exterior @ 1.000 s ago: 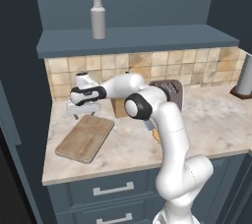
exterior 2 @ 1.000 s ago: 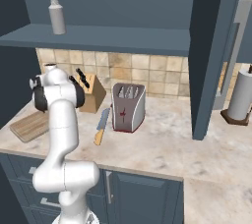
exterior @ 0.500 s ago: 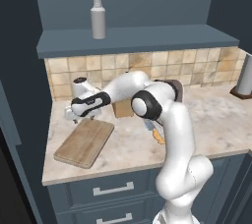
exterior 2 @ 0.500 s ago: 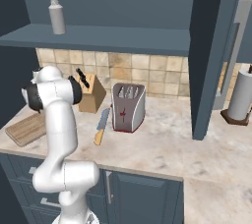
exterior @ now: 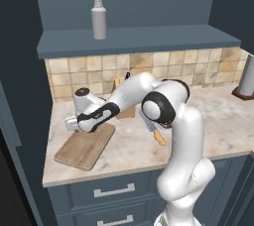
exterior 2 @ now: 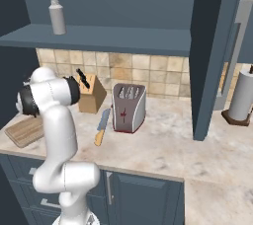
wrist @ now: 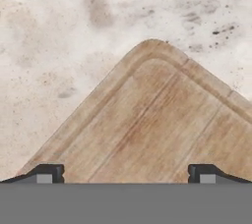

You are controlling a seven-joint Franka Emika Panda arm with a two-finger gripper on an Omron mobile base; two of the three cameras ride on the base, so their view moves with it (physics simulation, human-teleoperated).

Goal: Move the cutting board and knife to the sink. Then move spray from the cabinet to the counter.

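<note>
The jaws stand wide apart, holding nothing, their two dark tips at the bottom of the hand view with a corner of the cutting board lying between and beyond them. That spread looks chosen to straddle the board's edge near this rounded corner, so the first step, getting the board to the sink, seems to be at the approach stage, not yet a grasp.

The cutting board lies flat on the desk in the lower left of the left base view, its far corner just under the gripper. The knife lies apart from it, in the middle of the right base view, just beside the toaster, with its orange-tan handle toward the desk's front edge; the knife block stands behind it against the tiles. The spray is upright on the cabinet ledge at the upper left, untouched.

The arm rises from the lower right of the left base view, bends at a high elbow and reaches leftward and down, the hand low over the board's far corner.
</note>
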